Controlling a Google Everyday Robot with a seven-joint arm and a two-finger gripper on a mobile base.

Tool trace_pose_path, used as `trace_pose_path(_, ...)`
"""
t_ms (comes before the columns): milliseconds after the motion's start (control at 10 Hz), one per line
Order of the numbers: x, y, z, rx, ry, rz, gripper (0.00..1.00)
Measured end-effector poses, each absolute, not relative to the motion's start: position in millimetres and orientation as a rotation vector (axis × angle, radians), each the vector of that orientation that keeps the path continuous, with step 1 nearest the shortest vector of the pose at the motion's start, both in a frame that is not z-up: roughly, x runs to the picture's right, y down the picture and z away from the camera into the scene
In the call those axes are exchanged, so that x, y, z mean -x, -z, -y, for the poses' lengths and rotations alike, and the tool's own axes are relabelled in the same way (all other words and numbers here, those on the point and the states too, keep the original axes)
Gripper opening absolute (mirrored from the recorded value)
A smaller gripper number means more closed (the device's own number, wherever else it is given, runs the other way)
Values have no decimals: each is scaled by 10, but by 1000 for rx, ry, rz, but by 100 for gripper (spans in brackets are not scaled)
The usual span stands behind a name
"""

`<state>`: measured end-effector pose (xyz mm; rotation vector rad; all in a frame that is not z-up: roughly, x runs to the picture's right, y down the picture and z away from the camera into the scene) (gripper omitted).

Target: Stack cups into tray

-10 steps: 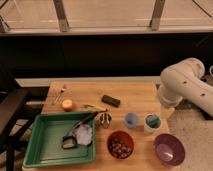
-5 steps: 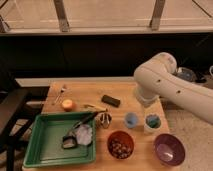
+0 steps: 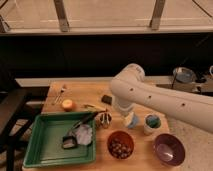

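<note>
arm (image 3: 150,95) swung further left than half a second ago | end effector (image 3: 124,111) well above the cup (image 3: 131,120) nearer the tray (image 3: 47,145) | grip: cannot tell

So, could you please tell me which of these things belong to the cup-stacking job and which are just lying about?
Job: left cup, right cup, green tray, gripper well above the left cup.
Lying about: orange fruit, fork, black block, bowl of nuts, purple bowl.
</note>
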<state>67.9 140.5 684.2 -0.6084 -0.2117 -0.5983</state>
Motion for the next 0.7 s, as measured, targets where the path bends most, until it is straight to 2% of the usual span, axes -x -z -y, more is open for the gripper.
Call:
trace_pose_path(300,-476,-7002,-1607,640,623,253,65)
trace_pose_path(700,-354,-7233,-1619,643,614,249,65)
